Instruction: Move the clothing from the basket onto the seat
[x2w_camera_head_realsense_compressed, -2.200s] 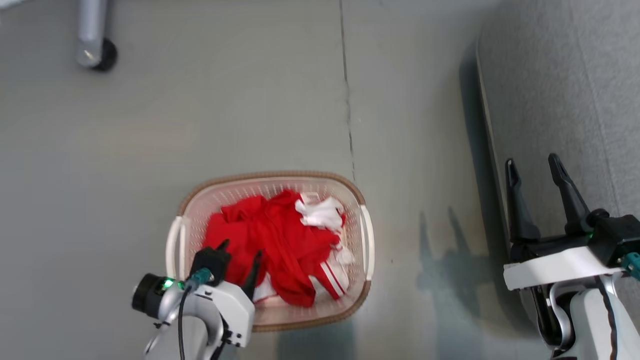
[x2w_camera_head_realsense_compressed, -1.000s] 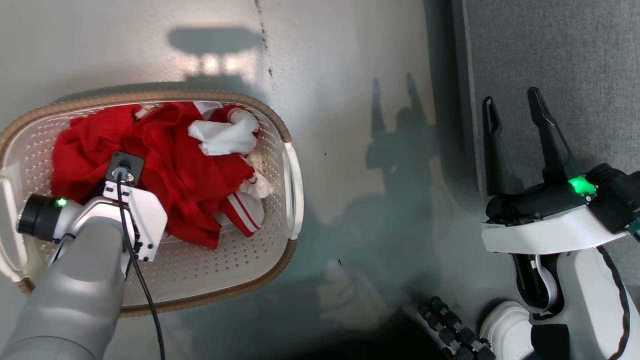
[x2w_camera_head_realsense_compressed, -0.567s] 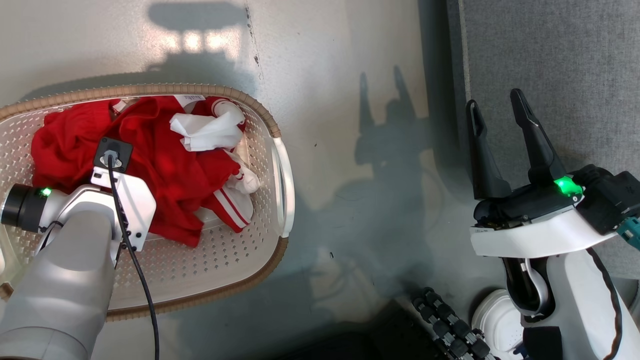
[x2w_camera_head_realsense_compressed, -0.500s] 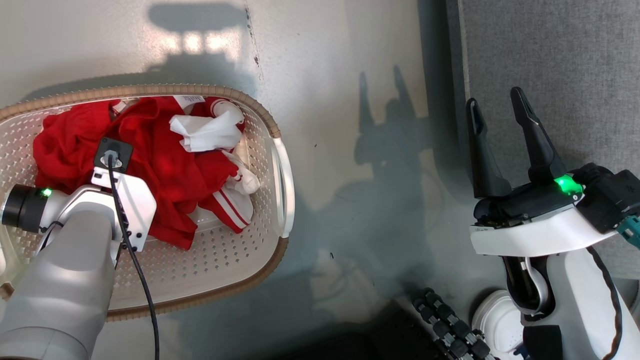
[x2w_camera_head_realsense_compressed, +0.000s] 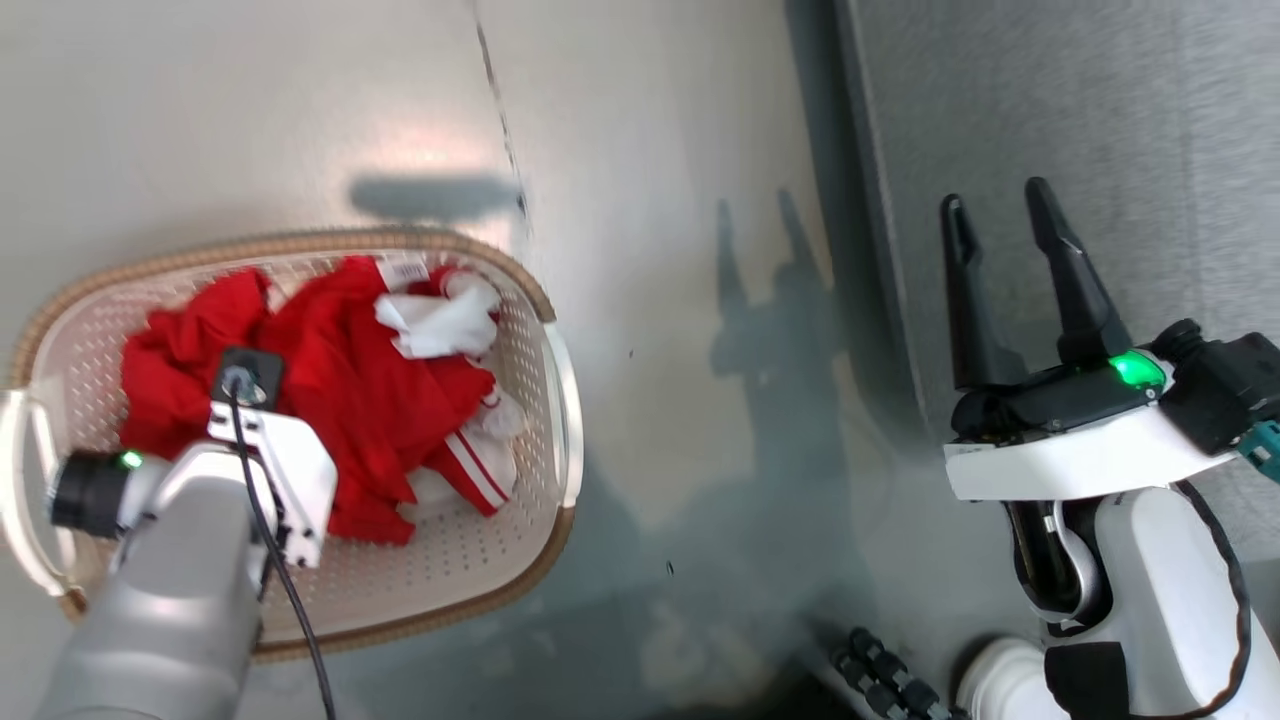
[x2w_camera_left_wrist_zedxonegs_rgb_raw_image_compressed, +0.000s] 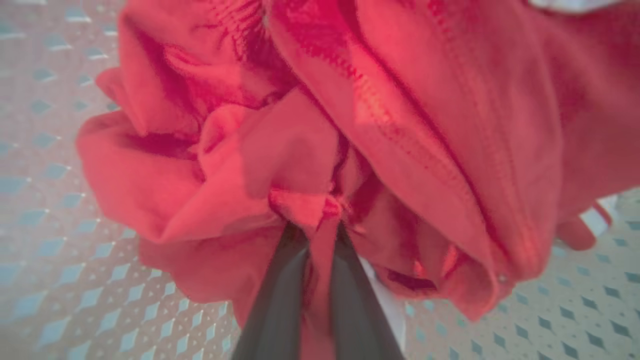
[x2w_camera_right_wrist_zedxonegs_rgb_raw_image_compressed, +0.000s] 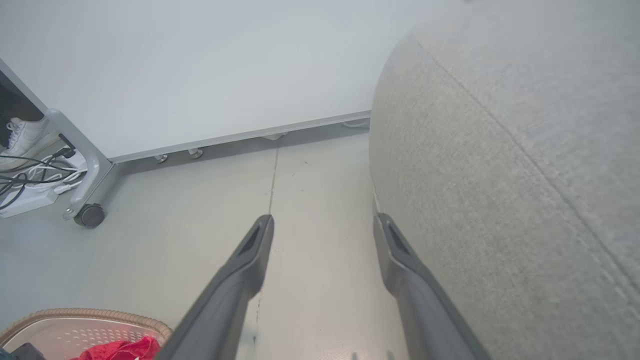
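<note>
The clothing (x2w_camera_head_realsense_compressed: 350, 390), a heap of red fabric with white parts and a striped cuff, lies in the cream basket (x2w_camera_head_realsense_compressed: 545, 420) on the floor at the left. My left wrist hangs over the heap, fingers pointing down and hidden beneath it. In the left wrist view my left gripper (x2w_camera_left_wrist_zedxonegs_rgb_raw_image_compressed: 320, 227) is shut on a pinched fold of the red clothing (x2w_camera_left_wrist_zedxonegs_rgb_raw_image_compressed: 450, 125), above the perforated basket floor (x2w_camera_left_wrist_zedxonegs_rgb_raw_image_compressed: 50, 200). My right gripper (x2w_camera_head_realsense_compressed: 998, 200) stands open and empty beside the grey seat (x2w_camera_head_realsense_compressed: 1100, 100), over its edge. The right wrist view shows the right gripper (x2w_camera_right_wrist_zedxonegs_rgb_raw_image_compressed: 324, 220), the seat (x2w_camera_right_wrist_zedxonegs_rgb_raw_image_compressed: 500, 150) and the basket (x2w_camera_right_wrist_zedxonegs_rgb_raw_image_compressed: 75, 320).
A pale wheeled partition panel (x2w_camera_right_wrist_zedxonegs_rgb_raw_image_compressed: 200, 65) stands beyond the floor, its castor (x2w_camera_right_wrist_zedxonegs_rgb_raw_image_compressed: 89, 216) at the left. Cables (x2w_camera_right_wrist_zedxonegs_rgb_raw_image_compressed: 25, 185) and a person's white shoe (x2w_camera_right_wrist_zedxonegs_rgb_raw_image_compressed: 25, 137) lie behind it. A seam (x2w_camera_head_realsense_compressed: 500, 110) runs along the floor. My own base (x2w_camera_head_realsense_compressed: 900, 680) shows at the bottom.
The left gripper, open above the heap 2.2 s ago, has gone down into it and shut on red fabric, whose lower edge has drawn up. The head camera shifted. The right gripper stays open.
</note>
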